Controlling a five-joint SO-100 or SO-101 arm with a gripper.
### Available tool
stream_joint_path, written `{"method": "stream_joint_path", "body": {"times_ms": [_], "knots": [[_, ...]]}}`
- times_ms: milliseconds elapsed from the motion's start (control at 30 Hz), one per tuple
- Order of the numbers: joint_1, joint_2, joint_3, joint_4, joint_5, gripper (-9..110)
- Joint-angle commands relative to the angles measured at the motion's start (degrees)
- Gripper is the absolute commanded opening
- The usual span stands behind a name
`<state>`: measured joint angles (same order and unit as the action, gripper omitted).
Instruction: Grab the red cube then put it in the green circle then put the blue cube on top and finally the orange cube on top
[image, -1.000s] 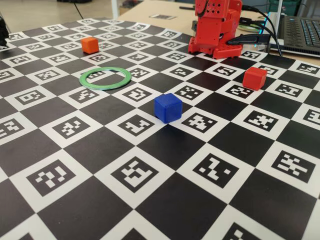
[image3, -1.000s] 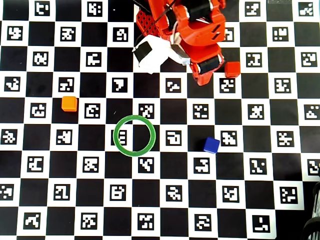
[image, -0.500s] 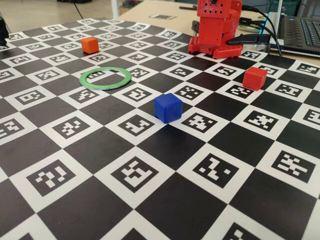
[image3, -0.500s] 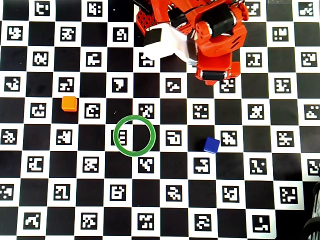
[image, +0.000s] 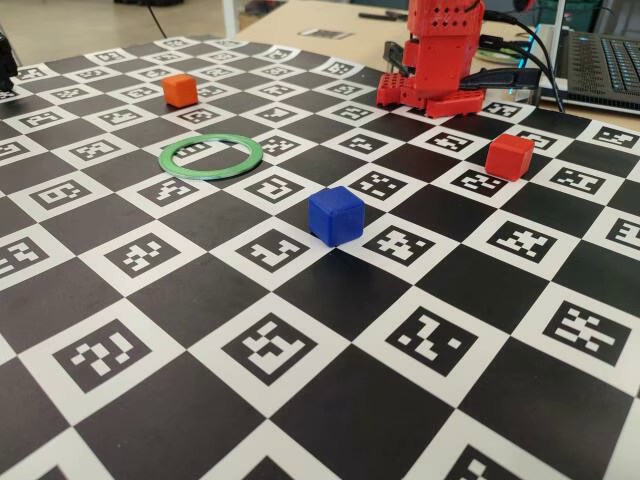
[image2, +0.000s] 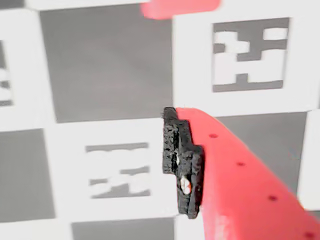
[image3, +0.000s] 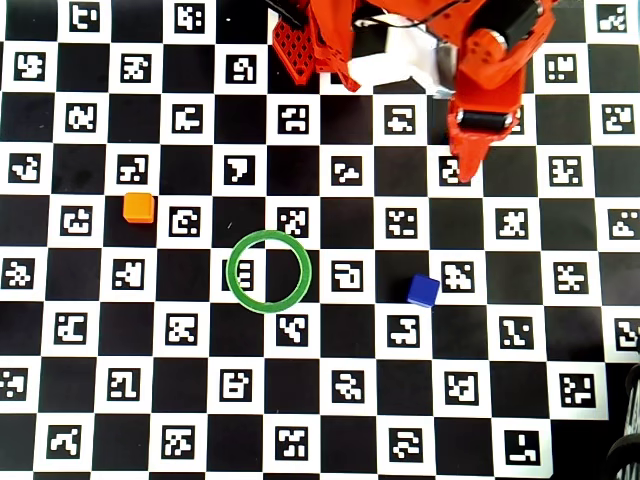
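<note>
Gripper (image3: 465, 172): over the board near red cube (image: 509, 156); gap betw. fingers can't be told; holds nothing seen.
Ring (image3: 268, 271): empty.
Blue cube (image3: 423, 291): right of ring, overhead.

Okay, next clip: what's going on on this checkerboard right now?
A red arm is reaching toward the red cube, which sits on the board near the arm's base. In the overhead view the gripper hangs over that spot and hides the cube. Nothing is stacked yet: the green circle is empty, the blue cube lies to its right and the orange cube to its upper left.
</note>
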<state>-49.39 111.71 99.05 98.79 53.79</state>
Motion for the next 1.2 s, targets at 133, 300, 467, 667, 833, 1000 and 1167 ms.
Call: {"method": "stream_joint_path", "body": {"times_ms": [133,300,467,667,833,1000,1167], "knots": [[-2.5,-5.5,-6.3,3.1,5.5,57],[-5.4,-6.3,-3.6,2.3,5.5,62],[-6.8,-5.4,1.0,-1.5,5.1,64],[-11.3,-3.3,10.4,-10.6,6.2,64],[-14.9,-1.0,20.6,-22.4,9.2,62],[-15.6,3.2,30.1,-34.2,9.8,60],[-15.6,3.3,31.8,-35.7,9.5,60]]}}
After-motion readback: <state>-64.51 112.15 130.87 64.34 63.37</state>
